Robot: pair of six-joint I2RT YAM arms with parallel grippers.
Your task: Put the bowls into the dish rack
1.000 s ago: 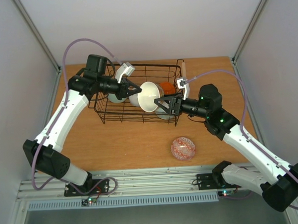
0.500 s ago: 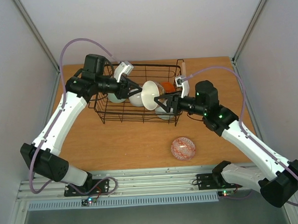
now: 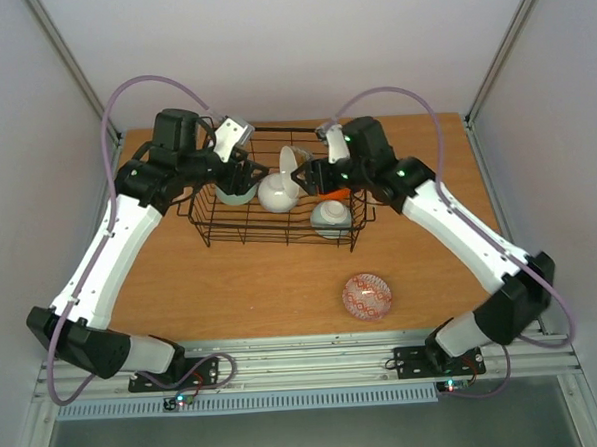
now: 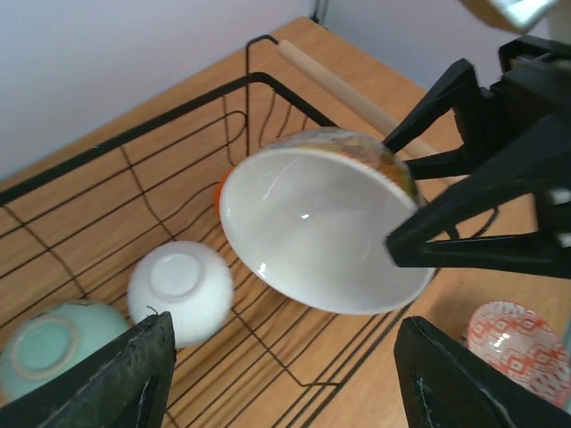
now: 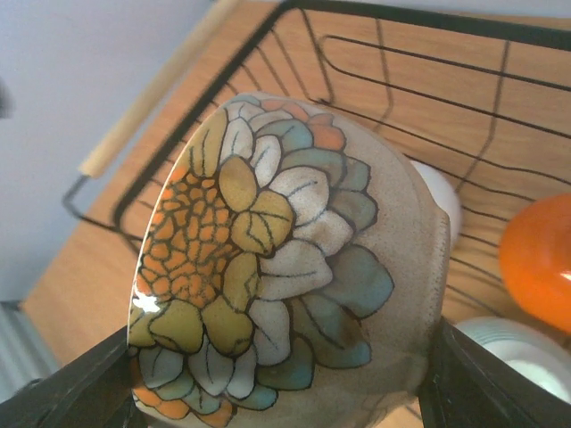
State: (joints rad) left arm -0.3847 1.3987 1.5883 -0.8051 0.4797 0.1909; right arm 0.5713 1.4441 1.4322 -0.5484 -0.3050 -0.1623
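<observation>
The flower-painted bowl (image 5: 277, 267) tilts over the dish rack (image 3: 269, 231).

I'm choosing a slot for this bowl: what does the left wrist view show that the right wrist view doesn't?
Only the left wrist: the flowered bowl from its white inside, the right fingers at its rim, an upturned celadon bowl in the dish rack, and a red-patterned dish outside it. Only the right wrist: that bowl's painted outside and the orange bowl plainly; the left wrist catches just an orange sliver. Both: the flowered bowl between the right fingers, over the black rack wires.
</observation>
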